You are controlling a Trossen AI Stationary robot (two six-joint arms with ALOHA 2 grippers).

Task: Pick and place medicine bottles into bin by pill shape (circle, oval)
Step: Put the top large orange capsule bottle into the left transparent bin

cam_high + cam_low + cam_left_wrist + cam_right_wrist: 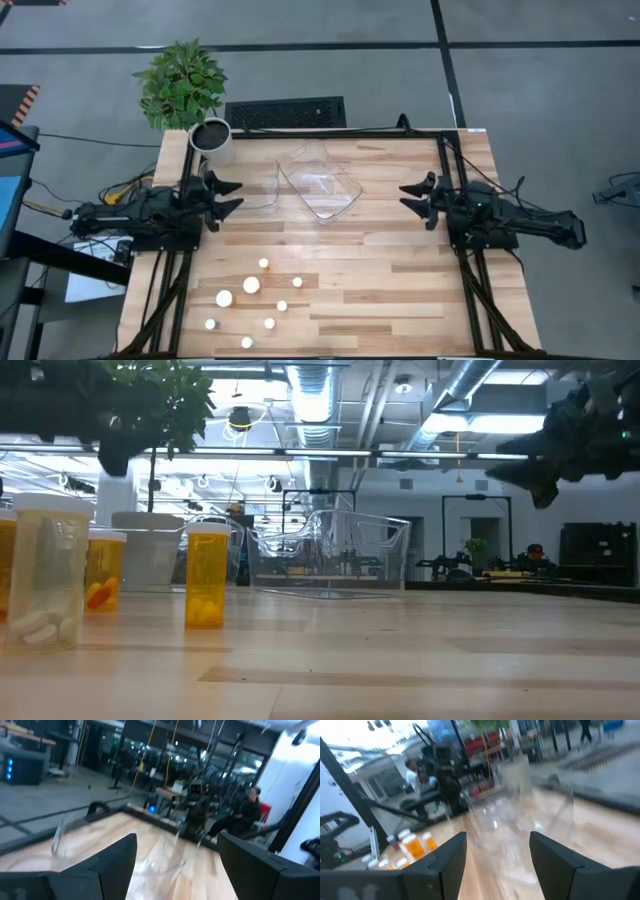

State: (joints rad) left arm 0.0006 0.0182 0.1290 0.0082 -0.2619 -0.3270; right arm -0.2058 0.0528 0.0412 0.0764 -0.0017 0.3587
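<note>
Nothing grabbed yet: my left end effector (232, 197) and right end effector (409, 198) both hover empty, spread wide, facing the clear tubs (320, 180) between them. The medicine bottles (251, 285) stand on the bench (400, 290), nearer the left one. I count eight caps, two tubs. They look light, rigid, slick plastic, so I'd pinch the body under the cap.

You see leafy green plant (181, 82) beyond table's far left corner, white pot (212, 141) with dark soil on that corner of wooden table (400, 290). Black floor vent (285, 113) behind far edge. Seated person (240, 812) in room beyond.
</note>
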